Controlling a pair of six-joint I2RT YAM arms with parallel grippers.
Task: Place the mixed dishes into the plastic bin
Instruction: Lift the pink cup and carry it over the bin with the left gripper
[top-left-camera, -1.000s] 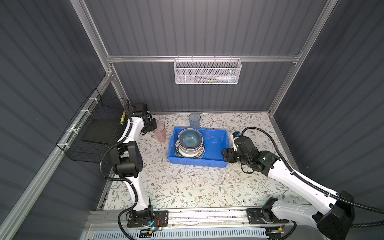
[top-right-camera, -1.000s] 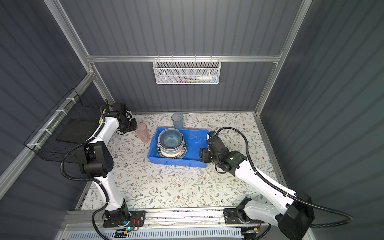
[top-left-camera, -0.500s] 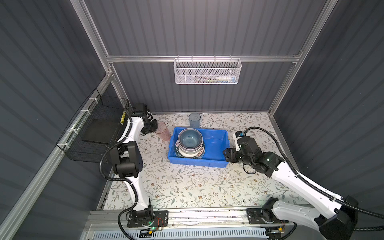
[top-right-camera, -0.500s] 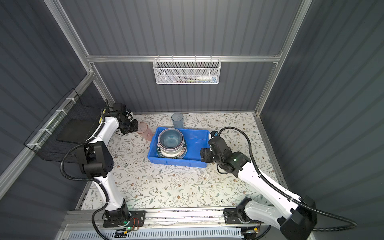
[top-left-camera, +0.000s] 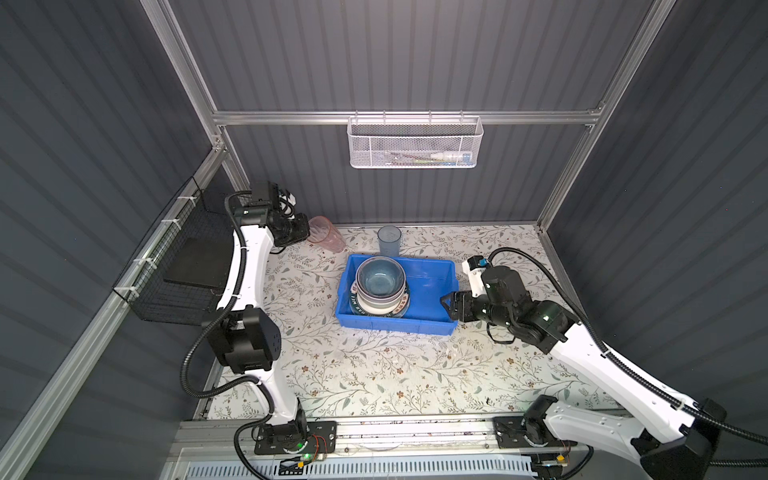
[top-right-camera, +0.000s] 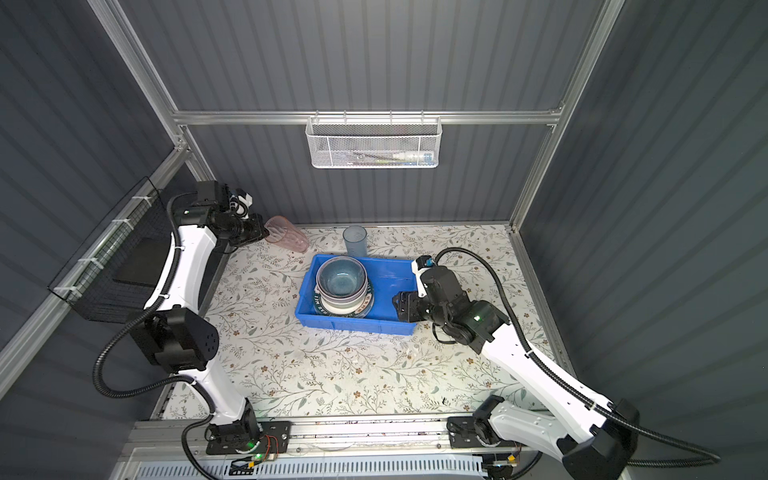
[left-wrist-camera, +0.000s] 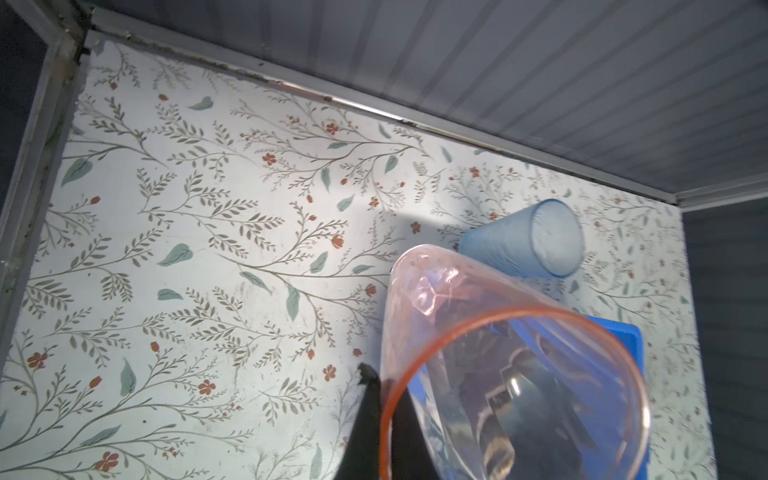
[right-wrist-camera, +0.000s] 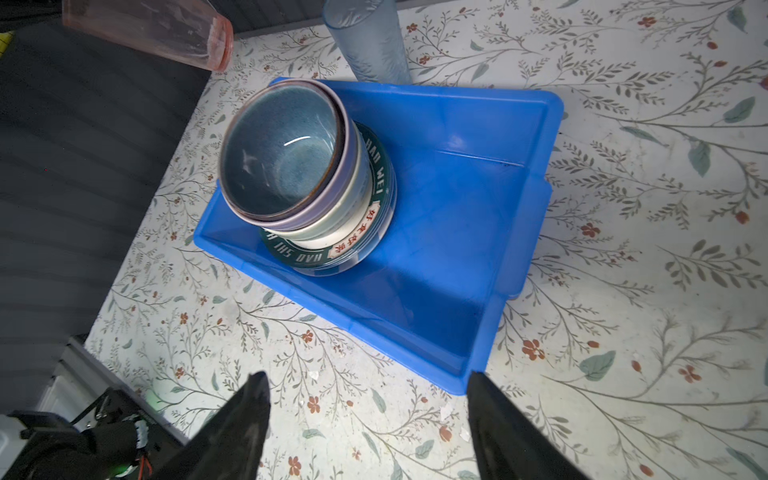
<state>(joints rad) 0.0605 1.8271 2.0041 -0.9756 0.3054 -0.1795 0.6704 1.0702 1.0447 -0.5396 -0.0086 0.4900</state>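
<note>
Pink tumbler (left-wrist-camera: 457, 299) pinch: left wrist only

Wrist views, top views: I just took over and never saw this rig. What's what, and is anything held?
Two robot arms work over a floral table. Both top views look down from two separate overhead cameras; each wrist view rides on an arm, looking past its end effector. The blue bin holds bowls stacked on plates. The blue tumbler stands upright on the table behind it. The left end effector is shut on the rim of the tilted pink tumbler. The right end effector is open and empty, near the bin's right end.
</note>
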